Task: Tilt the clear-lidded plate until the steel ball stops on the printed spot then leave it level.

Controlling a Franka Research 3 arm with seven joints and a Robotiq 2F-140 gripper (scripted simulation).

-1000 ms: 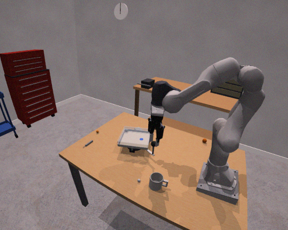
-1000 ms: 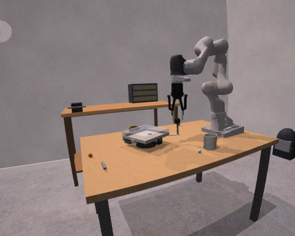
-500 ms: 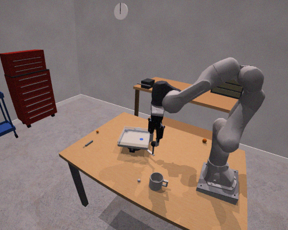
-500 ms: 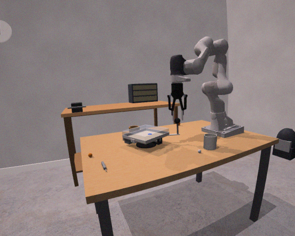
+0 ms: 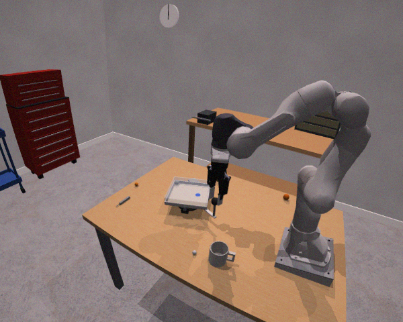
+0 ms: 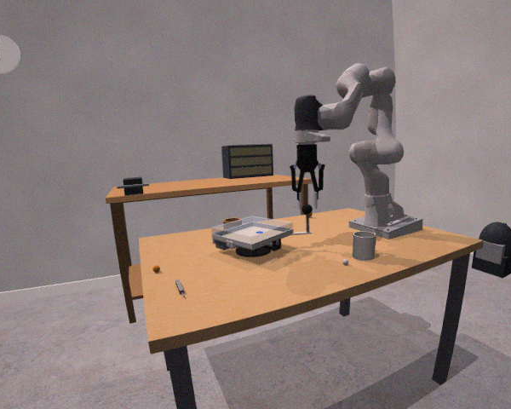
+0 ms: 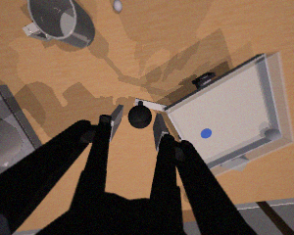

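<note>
Nearest the front edge of the wooden table (image 6: 247, 303) lies a small pen-like tool (image 6: 180, 287), with an orange ball (image 6: 156, 267) just behind it, both well apart from the plate. Off to the right, a small white ball (image 6: 345, 262) sits near a grey mug (image 6: 364, 245), which stands upright. Farther in, toward the middle of the table, the clear-lidded plate (image 6: 221, 238) rests on a dark round pedestal (image 6: 252, 251). Its printed blue spot (image 6: 259, 231) lies near the centre of the pale floor, and the steel ball (image 5: 176, 181) sits away from it, tucked into a corner of the tray on the side far from the arm. A thin stem rises beside the plate's corner and ends in a black knob (image 6: 307, 209). The gripper (image 6: 307, 204) hangs straight down over this knob, its jaws partly spread and clasping nothing; in the wrist view the knob shows between the two pads with a gap on each side. Beyond it a second orange ball (image 5: 285, 196) lies near the robot's base (image 6: 386, 227). Behind stands a side table (image 6: 194, 187) carrying a drawer box (image 6: 247, 160).
</note>
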